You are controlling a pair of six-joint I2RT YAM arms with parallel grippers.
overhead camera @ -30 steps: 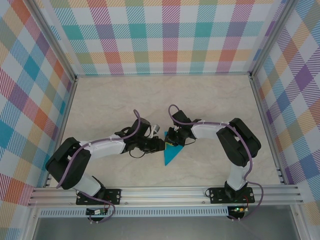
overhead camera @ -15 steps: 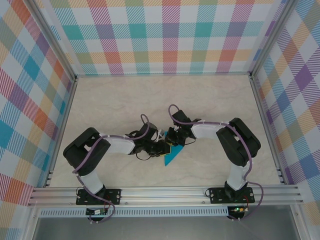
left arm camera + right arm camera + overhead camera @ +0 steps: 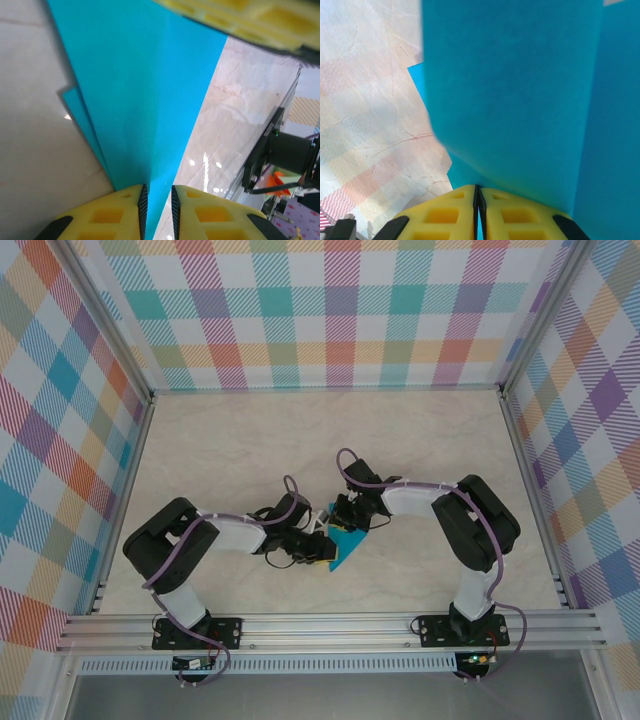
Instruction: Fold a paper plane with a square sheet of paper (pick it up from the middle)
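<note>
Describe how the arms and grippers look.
Both the left arm and right arm have white shells, black joints and a purple cable along each. The left gripper and right gripper have yellow fingers with recessed pockets and black inner pads.

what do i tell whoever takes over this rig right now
Left gripper: part open over the narrow end of the teal paper.
Right gripper: shut on the paper's wider end.
Paper: between the two wrists, over the middle of the table, in a pointed, layered wedge.
Done: the square is already folded into layers.
Left: probably more narrowing folds and a centre crease; I cannot tell how many.
</note>
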